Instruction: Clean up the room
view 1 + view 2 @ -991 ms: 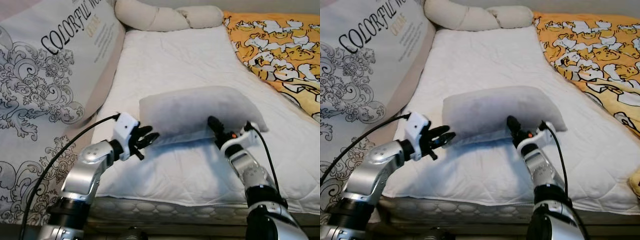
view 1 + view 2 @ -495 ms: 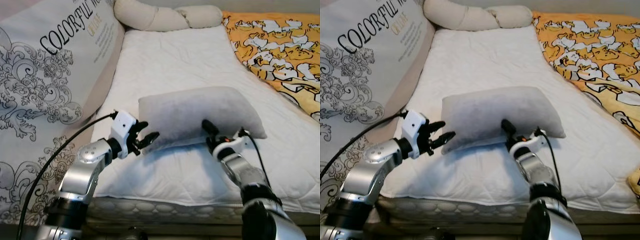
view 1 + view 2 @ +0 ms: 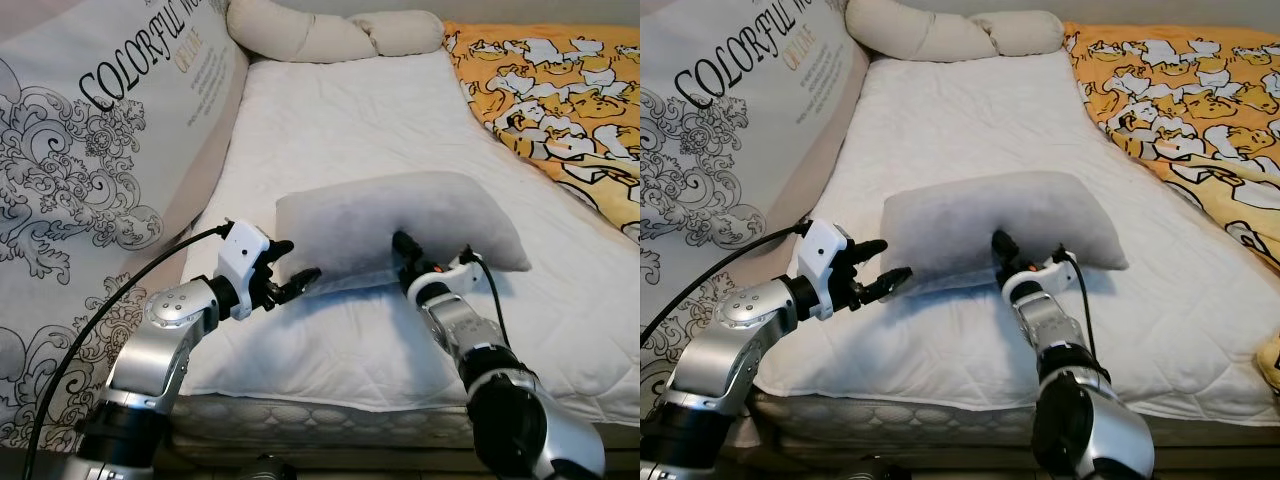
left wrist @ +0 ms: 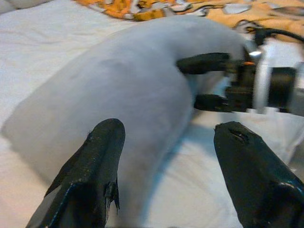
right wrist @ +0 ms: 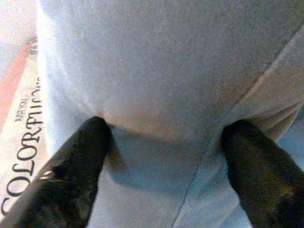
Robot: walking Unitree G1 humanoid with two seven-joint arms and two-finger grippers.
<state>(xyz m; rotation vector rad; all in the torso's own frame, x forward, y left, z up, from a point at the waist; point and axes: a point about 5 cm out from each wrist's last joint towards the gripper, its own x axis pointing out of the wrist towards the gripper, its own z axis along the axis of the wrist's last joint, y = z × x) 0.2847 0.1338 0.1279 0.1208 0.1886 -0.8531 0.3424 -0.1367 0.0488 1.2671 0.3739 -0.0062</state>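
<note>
Grey pillow [image 3: 400,225] at frame centre: my right gripper [image 3: 403,262] has pushed in, spread around its edge, probably touching; left gripper [image 3: 290,272] waits unclenched.

A white quilted mattress [image 3: 350,120] spreads across the bed, its front edge showing a stitched side panel. Along the robot's left leans a big cushion [image 3: 90,170] printed with grey scrollwork and the word "COLORFUL" in black (a smaller line below it in gold is too small to read). At the far end of the mattress lies a long cream bolster [image 3: 330,35], knotted or twisted at its middle. On the right, a yellow-orange duck-print blanket [image 3: 560,90] lies over the mattress.
</note>
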